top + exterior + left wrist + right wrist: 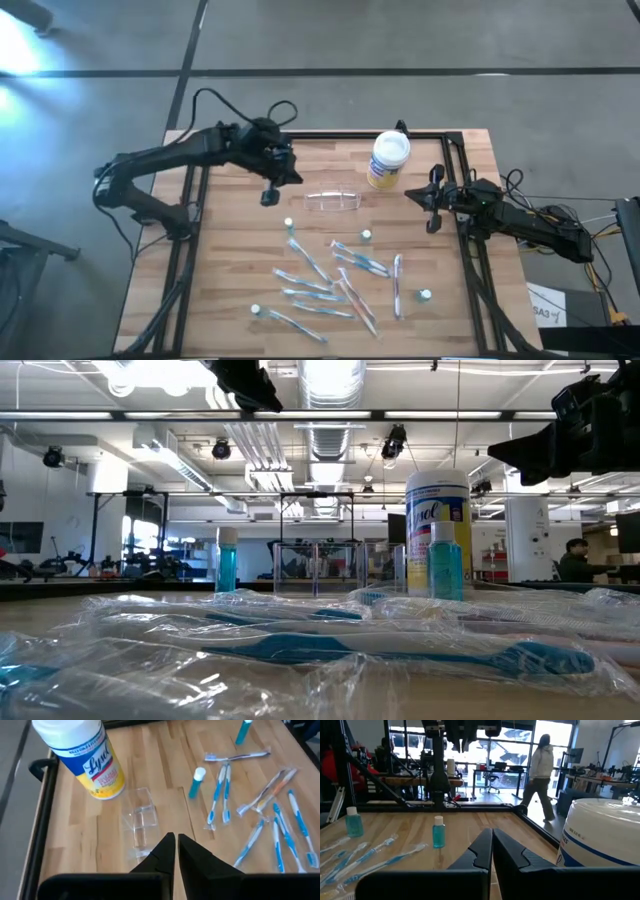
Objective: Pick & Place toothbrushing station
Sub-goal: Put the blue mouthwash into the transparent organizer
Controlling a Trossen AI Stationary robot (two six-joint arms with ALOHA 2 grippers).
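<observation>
The toothbrushing station (333, 201) is a small clear plastic holder standing on its base on the wooden table, at the middle far part. It also shows in the left wrist view (140, 822) and the low view (320, 568). My left gripper (270, 192) is shut and empty, raised above the table just left of the holder; its fingers (176, 845) point toward it. My right gripper (432, 218) is shut and empty at the table's right edge, near the canister; its own view (492, 840) looks level across the table.
A white-lidded, yellow-labelled canister (389, 160) stands just far right of the holder. Several wrapped toothbrushes (330, 285) and small blue bottles (366, 235) lie scattered over the near half of the table. A black frame rail (455, 170) edges the table. A person (542, 770) walks in the room beyond.
</observation>
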